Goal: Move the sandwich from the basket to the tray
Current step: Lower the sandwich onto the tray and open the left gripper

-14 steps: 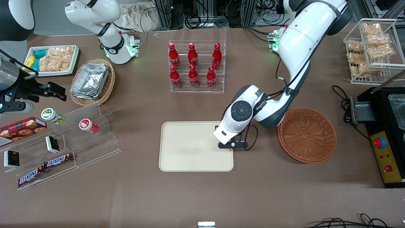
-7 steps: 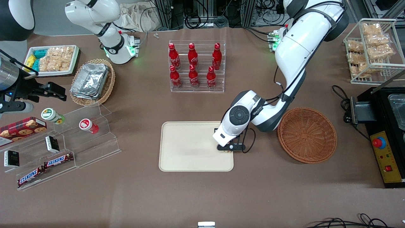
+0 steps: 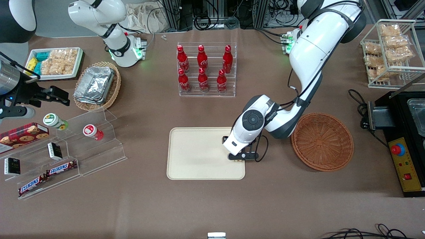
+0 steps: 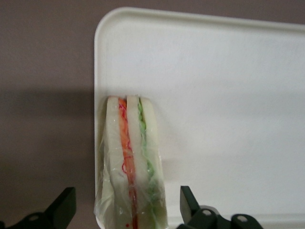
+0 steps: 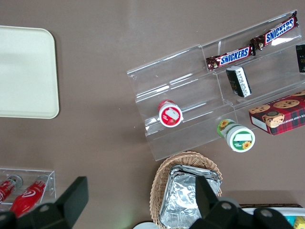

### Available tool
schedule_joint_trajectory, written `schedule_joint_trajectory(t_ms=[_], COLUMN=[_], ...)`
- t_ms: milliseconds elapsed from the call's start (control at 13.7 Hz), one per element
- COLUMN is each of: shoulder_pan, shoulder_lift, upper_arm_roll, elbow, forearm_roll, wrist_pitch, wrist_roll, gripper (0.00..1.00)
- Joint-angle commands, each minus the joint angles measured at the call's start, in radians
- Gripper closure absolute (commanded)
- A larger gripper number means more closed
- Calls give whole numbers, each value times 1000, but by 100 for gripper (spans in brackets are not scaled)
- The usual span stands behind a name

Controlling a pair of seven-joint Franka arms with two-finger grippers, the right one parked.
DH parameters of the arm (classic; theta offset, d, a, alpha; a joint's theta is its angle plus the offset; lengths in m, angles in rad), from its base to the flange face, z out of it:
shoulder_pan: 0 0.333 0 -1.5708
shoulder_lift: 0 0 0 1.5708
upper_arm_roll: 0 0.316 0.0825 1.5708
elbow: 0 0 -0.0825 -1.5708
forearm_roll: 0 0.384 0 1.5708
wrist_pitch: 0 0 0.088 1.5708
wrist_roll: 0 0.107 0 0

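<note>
The sandwich (image 4: 131, 167), a plastic-wrapped wedge with orange-red and green filling lines, lies on the cream tray (image 4: 228, 95) right along its rim at the working arm's end. My left gripper (image 4: 125, 198) is open. Its two dark fingers (image 4: 64, 207) stand apart on either side of the sandwich with a gap to each. In the front view the gripper (image 3: 238, 157) hangs low over that tray (image 3: 199, 156) edge and the wrist hides the sandwich. The round reddish-brown basket (image 3: 322, 142) sits beside the tray toward the working arm's end, with nothing in it.
A clear rack of red bottles (image 3: 206, 69) stands farther from the front camera than the tray. An acrylic stepped stand with snacks (image 3: 76, 149) and an oval basket of foil containers (image 3: 96, 85) lie toward the parked arm's end. A black machine (image 3: 403, 142) borders the basket.
The wrist has shifted slightly nearer the front camera. The forearm swung a little with it.
</note>
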Motion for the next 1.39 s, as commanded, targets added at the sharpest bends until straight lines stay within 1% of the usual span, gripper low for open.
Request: schedule_joint_trajectory(t_ms=[0,73,219,292,511,657,730,803,949,1095,1168,1314], shoulder_pan=[5,12,20,35,118,161,199,215,256,281,279,270], shoulder_lift=[-86,-102,-154,-183,-264,-310,-324,-341,-376,-413,-427,-462], upper_arm_roll=[6,6,19,25,22,20,19,19,20,28,55,149], elbow=[-1,-1,1,2,7,7,7,8,10,46,77,128], forearm_roll=[-1,17,19,11,-1,-9,-24,-41,-106,-185,-214,-281], wrist_pitch=[-13,-13,-23,-65,-160,-170,-170,-171,-217,-361,-453,-609], wrist_roll=[-87,-117,-135,-132,-113,-113,-112,-93,-11,133,199,326], gripper=[0,0,0,0,0,0,0,0,0,0,0,0])
